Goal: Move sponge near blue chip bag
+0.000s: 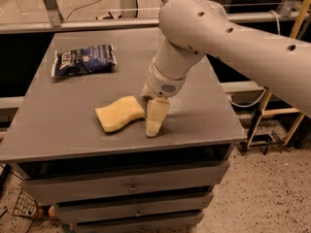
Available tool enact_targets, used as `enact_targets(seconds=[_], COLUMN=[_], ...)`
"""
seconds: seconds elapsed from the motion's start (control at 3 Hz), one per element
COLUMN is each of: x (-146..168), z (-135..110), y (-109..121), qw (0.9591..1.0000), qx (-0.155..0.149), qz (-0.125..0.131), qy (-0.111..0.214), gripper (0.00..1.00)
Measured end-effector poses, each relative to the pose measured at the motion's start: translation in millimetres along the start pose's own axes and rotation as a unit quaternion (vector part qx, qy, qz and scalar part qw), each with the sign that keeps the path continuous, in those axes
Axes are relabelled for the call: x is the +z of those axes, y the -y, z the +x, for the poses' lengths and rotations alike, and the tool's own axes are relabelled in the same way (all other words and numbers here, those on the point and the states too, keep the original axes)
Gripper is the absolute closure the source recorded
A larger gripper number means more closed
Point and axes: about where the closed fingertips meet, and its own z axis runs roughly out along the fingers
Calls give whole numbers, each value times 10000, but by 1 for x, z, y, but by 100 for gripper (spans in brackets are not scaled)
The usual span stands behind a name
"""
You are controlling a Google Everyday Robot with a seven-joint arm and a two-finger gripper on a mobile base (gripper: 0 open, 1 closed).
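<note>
The pale yellow sponge (pixel 119 113) lies flat on the grey table (pixel 58 130), near the front and a little left of the middle. The blue chip bag (pixel 83 59) lies flat at the table's back left, well apart from the sponge. My gripper (pixel 149 115) points down at the sponge's right end, open, with its tips at the table top. The near finger (pixel 157 118) stands just right of the sponge's edge. The far finger is mostly hidden behind it. I cannot tell whether the gripper touches the sponge.
My large white arm (pixel 218 33) reaches in from the right over the table's back right part. Drawers (pixel 131 188) sit below the table top. A yellow frame (pixel 291 106) stands on the floor to the right.
</note>
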Motion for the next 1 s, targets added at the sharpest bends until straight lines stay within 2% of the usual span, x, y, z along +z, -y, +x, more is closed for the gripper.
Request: enact_targets(seconds=[0.33, 0.67, 1.0], x=[-6, -23, -37], z=[-6, -18, -27], y=[8, 18, 24], qw=[9999, 9997, 9994], qx=[3, 31, 72], qz=[115, 254, 343], qy=[-21, -31, -2], gripper=[47, 78, 100])
